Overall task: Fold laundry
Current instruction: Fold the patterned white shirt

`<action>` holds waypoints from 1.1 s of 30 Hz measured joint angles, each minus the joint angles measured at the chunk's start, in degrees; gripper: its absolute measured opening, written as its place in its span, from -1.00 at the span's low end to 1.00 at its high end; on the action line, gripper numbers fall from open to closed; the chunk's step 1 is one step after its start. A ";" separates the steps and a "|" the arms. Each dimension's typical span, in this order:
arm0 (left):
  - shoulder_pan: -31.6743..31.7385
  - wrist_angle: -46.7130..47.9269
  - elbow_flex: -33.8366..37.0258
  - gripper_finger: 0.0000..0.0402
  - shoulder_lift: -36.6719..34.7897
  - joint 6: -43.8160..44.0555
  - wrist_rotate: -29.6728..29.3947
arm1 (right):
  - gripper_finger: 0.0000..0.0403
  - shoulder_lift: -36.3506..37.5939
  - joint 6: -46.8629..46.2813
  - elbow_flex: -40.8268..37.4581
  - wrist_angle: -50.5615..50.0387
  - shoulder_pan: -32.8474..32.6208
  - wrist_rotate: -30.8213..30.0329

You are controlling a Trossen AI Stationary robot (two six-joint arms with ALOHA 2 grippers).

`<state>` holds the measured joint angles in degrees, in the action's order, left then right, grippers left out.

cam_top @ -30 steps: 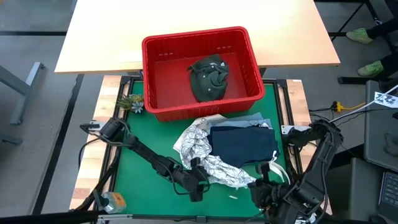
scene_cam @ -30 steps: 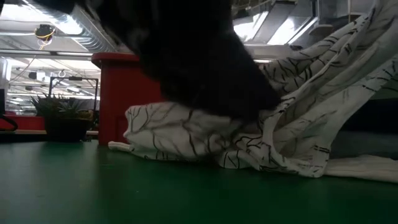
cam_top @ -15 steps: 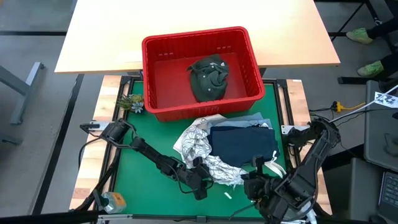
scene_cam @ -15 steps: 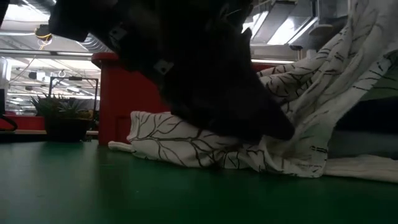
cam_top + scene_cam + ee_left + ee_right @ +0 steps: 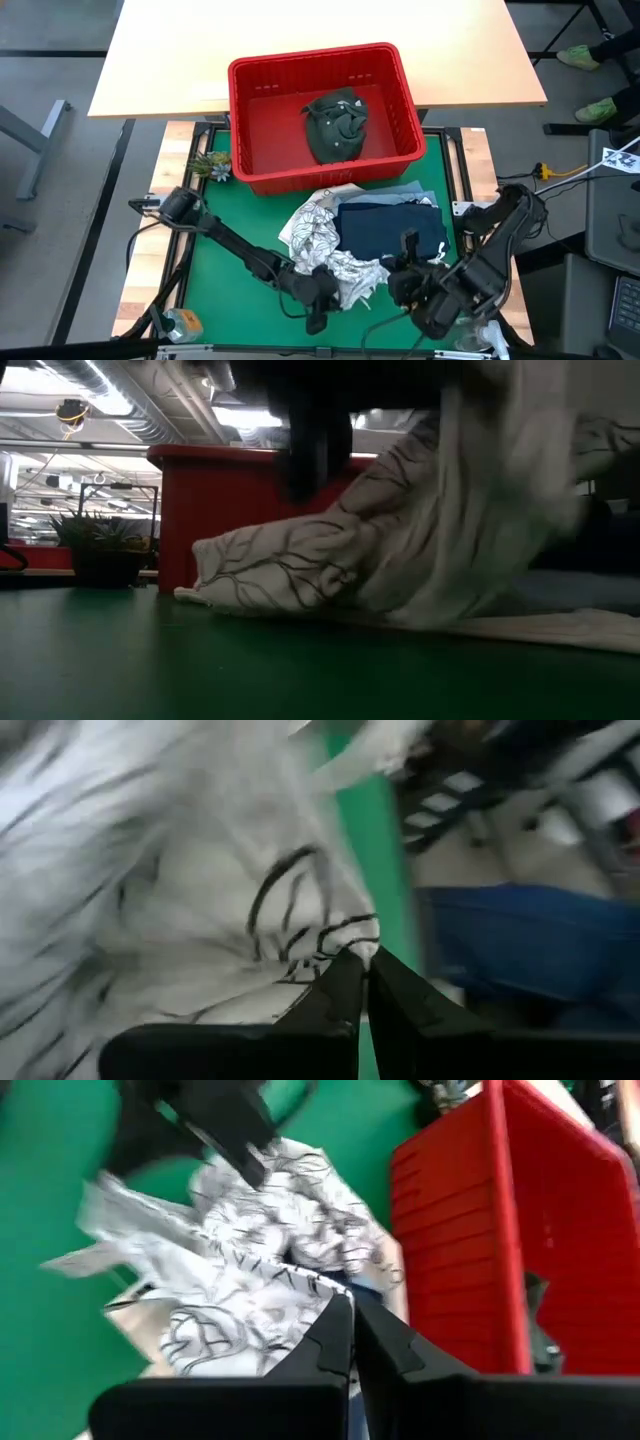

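1. Pinching the near edge of the white leaf-print garment with the left gripper, fingers clamped shut on the fabric, likely to pull it clear of the pile for folding.
2. Gripping the same garment's opposite end, at about 3 o'clock from the left gripper, with the right gripper, jaws closed on cloth; probably to stretch the piece flat between both arms.
3. Lying half under it on the green mat: navy garment and light blue denim, near 12 o'clock from the grippers.
4. Sitting bunched inside the red basket: dark olive garment.
5. Blurred in the low view and left wrist view; exact pinch points hard to make out.
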<state>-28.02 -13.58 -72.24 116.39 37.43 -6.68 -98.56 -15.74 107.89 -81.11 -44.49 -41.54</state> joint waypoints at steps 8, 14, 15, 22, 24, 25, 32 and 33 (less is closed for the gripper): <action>-2.22 -1.96 -1.26 -0.99 -8.04 1.38 2.15 | -0.97 3.71 7.33 0.22 -4.63 8.14 -1.38; -2.94 -1.60 -5.29 -1.00 -7.59 1.22 -0.86 | -0.97 4.15 12.04 -0.28 -8.35 15.59 -0.39; -2.96 -1.61 -5.80 -1.00 -7.49 1.19 -1.39 | -0.97 4.17 14.10 -0.28 -8.47 16.83 1.44; -1.73 -1.53 -6.50 -1.00 -6.96 0.98 -4.99 | -0.97 3.81 19.05 -0.47 -8.80 26.32 10.49; -1.45 -0.83 -6.50 -1.00 -6.67 0.98 -5.08 | -0.97 3.86 19.04 -0.70 -8.91 28.67 12.99; -1.20 -1.00 -6.51 -1.00 -6.11 0.98 -5.15 | -0.97 3.84 18.98 -0.76 -8.86 29.58 14.56; -0.54 -1.92 -6.53 -1.00 -3.13 0.98 -5.66 | -0.97 7.38 19.86 -1.59 -8.90 30.96 22.20; -0.44 -2.54 -6.53 -1.00 -2.69 1.01 -5.89 | -0.97 8.63 19.73 -2.48 -8.87 30.95 21.72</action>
<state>-28.46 -16.13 -78.76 113.71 38.44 -12.56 -89.94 3.99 105.42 -89.98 -13.54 -19.82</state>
